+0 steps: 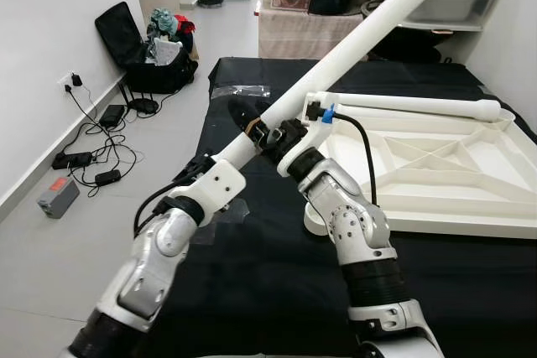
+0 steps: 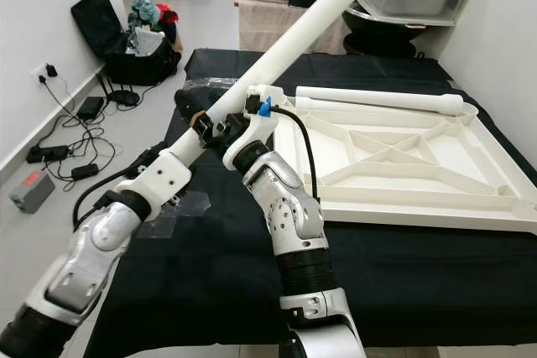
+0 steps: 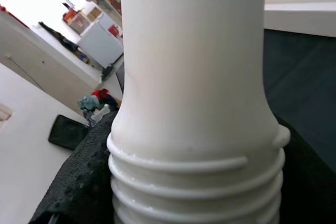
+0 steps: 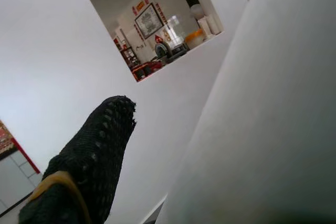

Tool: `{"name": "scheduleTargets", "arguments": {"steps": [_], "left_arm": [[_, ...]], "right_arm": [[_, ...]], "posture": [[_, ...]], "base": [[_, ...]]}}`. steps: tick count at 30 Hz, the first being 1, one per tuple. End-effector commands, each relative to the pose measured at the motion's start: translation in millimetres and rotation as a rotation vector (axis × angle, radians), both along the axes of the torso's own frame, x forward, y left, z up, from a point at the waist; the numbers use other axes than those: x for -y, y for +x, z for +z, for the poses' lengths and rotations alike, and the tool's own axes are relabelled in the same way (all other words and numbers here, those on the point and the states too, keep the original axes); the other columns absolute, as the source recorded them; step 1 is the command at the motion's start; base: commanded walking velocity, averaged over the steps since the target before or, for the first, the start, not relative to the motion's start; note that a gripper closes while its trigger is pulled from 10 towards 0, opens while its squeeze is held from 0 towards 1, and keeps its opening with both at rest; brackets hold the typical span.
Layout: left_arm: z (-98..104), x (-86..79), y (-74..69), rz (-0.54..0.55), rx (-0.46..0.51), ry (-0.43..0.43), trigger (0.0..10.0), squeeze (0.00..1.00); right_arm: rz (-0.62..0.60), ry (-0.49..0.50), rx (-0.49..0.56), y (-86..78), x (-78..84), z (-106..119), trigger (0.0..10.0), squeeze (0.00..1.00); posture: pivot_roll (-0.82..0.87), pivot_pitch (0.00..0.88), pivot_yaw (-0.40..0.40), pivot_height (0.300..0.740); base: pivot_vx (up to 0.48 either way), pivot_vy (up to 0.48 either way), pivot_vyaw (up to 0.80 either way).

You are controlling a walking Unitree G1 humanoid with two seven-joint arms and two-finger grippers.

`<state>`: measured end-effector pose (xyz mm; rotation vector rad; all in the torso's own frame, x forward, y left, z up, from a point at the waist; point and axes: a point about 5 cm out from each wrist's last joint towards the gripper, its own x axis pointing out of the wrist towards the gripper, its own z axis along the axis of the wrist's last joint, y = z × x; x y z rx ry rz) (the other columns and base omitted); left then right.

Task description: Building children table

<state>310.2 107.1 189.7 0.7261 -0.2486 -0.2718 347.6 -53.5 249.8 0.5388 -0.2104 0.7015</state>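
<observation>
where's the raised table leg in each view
left eye: leg slants from centre to top right, both grippers at its low end.
right eye: leg, same slant, centre to top.
left wrist: leg close up, threaded end.
right wrist: leg, white, beside a black finger.
shared landmark: upturned tabletop.

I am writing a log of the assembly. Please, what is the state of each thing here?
Long white plastic table leg: lifted, tilted, held near its threaded end.
Left gripper: shut on the leg.
Right gripper: open at the leg.
White ribbed tabletop: lying underside up on the black mat.
Second white leg: lying across the tabletop.
Black suitcase: open.
</observation>
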Motion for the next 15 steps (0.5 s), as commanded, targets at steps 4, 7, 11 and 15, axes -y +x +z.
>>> {"name": "scheduleTargets", "arguments": {"steps": [4,7,11,15], "left_arm": [[0.1,17.3,-3.3,-0.064,0.039,0.040,10.0,0.00],[-2.3,21.1,-5.5,-0.077,0.047,0.046,10.0,0.00],[-4.5,21.7,-5.7,-0.072,0.047,0.044,10.0,0.00],[-5.8,20.3,-5.0,-0.064,0.048,0.050,10.0,0.00]], "right_arm": [[-0.042,0.040,-0.003,4.4,-2.6,7.3,10.0,0.00],[-0.079,0.104,-0.030,9.1,1.5,11.6,10.0,0.00],[-0.075,0.153,-0.053,11.0,1.2,13.5,10.0,0.00],[-0.063,0.181,-0.051,11.0,0.3,16.0,4.2,0.00]], "posture": [[0.09,0.088,-0.046,0.740],[0.09,0.089,-0.045,0.740],[0.09,0.088,-0.048,0.740],[0.09,0.087,-0.046,0.740]], "base": [[0.000,0.000,0.00],[0.000,0.000,0.00],[0.000,0.000,0.00],[0.000,0.000,0.00]]}}
